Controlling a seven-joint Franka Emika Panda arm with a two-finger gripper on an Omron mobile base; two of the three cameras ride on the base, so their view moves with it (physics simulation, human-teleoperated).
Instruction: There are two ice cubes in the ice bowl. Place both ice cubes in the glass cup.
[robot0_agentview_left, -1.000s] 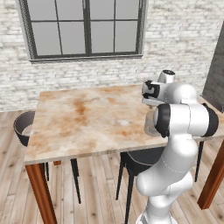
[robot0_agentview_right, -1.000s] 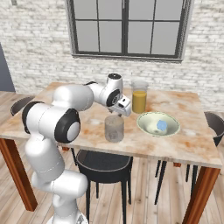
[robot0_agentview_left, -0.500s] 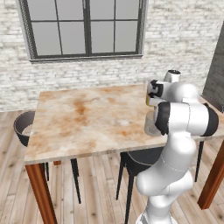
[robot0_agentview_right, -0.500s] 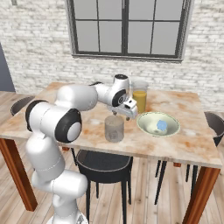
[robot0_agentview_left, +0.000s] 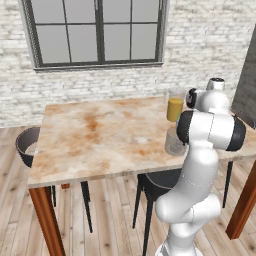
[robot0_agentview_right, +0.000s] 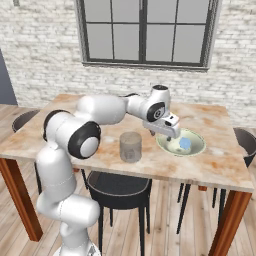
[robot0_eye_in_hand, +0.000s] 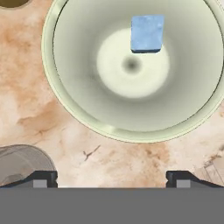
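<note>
Ice bowl (robot0_agentview_right: 196, 148) sits on marbled brown table (robot0_agentview_left: 100, 135) before brick wall (robot0_agentview_left: 200, 45).

The white Franka Panda arm (robot0_agentview_right: 102, 111) rises from its pedestal, bends at a dark-jointed shoulder and reaches forward and to its right, forearm roughly level. At its end the wrist turns downward, pointing the gripper (robot0_agentview_right: 170, 134) toward the surface below. In the hand view, the two dark fingertips (robot0_eye_in_hand: 43, 179) sit far apart at opposite sides of the lower frame, jaws spread wide with nothing between them. In the left base view, the arm's bulky upper links (robot0_agentview_left: 209, 131) stand upright in the foreground, the elbow folded and the hand hidden behind them.
</note>
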